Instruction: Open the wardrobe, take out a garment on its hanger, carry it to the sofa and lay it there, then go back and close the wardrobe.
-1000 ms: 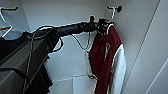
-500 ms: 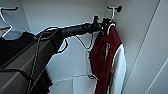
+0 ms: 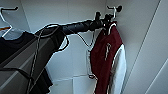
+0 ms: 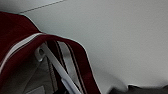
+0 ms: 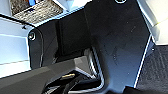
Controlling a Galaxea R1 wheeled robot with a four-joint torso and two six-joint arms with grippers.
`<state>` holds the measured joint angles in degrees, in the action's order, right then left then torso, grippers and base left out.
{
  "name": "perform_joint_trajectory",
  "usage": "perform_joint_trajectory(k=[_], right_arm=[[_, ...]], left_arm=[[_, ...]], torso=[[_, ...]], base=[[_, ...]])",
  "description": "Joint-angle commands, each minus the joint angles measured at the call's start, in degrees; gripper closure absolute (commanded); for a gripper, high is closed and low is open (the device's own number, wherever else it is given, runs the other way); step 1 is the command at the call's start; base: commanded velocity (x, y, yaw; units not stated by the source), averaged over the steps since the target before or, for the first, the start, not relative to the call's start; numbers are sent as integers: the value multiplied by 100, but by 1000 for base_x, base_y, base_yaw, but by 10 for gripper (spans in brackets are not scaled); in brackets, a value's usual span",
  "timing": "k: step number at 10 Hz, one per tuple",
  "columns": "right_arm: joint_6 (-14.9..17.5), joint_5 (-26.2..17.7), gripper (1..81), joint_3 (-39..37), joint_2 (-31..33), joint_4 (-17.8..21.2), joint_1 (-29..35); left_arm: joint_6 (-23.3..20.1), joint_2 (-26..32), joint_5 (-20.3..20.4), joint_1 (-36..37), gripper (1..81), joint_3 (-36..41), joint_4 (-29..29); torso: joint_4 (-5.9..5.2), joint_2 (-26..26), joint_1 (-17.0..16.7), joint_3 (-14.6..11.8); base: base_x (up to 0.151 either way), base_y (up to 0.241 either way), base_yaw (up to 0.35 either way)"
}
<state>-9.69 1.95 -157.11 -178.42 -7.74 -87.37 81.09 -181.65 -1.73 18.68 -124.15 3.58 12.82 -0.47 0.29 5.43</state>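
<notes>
I am looking into the open white wardrobe [image 3: 50, 15]. The maroon garment [image 3: 102, 62] with white sleeves hangs at its right side on a white hanger [image 3: 114, 12], whose hook sits over a dark peg. My left arm reaches across from the left, and its gripper [image 3: 106, 21] is right at the hanger's neck, just above the collar. Up close in the left wrist view are the garment's striped collar [image 4: 17, 32] and a white hanger arm [image 4: 57, 70].
A black t-shirt [image 3: 15, 47] hangs on its own white hanger [image 3: 5, 22] at the left, behind my left arm. The wardrobe's right wall and door [image 3: 150, 50] stand close beside the garment. In the right wrist view there is dark robot body [image 5: 117, 45] over a patch of carpet [image 5: 155, 72].
</notes>
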Motion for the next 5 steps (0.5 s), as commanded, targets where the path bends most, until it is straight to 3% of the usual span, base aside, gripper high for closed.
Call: perform_joint_trajectory(k=[1,4,5], right_arm=[[-6,-292,10,-3,-82,71,197],[-6,-292,10,-3,-73,71,197],[-6,-292,10,-29,-82,71,197]], left_arm=[[-32,-21,393,1221,10,48,-183],[-32,-73,384,1195,10,154,-183],[-23,-100,384,1177,811,154,-183]], torso=[[0,0,0,0],[0,0,0,2],[0,0,0,2]], base=[[0,0,0],[0,0,0],[0,0,0]])
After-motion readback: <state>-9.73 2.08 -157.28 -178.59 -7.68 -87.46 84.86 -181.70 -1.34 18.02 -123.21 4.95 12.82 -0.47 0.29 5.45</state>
